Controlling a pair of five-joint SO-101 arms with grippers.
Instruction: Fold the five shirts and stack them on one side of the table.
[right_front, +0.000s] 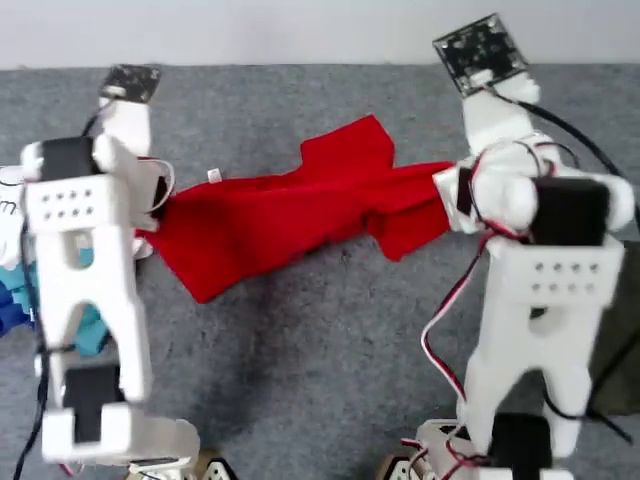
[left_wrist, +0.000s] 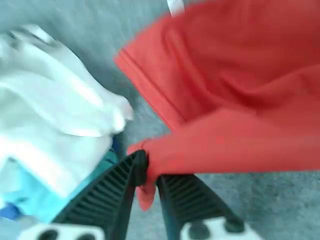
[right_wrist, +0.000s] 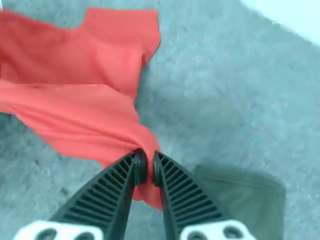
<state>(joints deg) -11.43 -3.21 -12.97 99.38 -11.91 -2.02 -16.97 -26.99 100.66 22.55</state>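
Item: red shirt, stretched crosswise over the middle of the grey desk. It is rumpled, with one sleeve pointing toward the desk's far edge and a small white label at its far left side. Whether its middle rests on the desk cannot be told.

Left end effector: clenched on the red shirt's left end, with a fold of red cloth pinched between the black ribbed fingers.

Right end effector: clenched on the red shirt's right end. Bunched cloth is squeezed between its fingers, and a short tip of cloth hangs past them.

White shirt: heaped just beside the red shirt's left end, lying loose and unfolded.

Teal cloth: under the white shirt, showing at the pile's edge nearest the red shirt's left end. A bit of blue cloth lies on the side of the pile away from the red shirt.

Green shirt: dark olive, lying flat on the desk near the red shirt's right end, apart from it with grey desk between.
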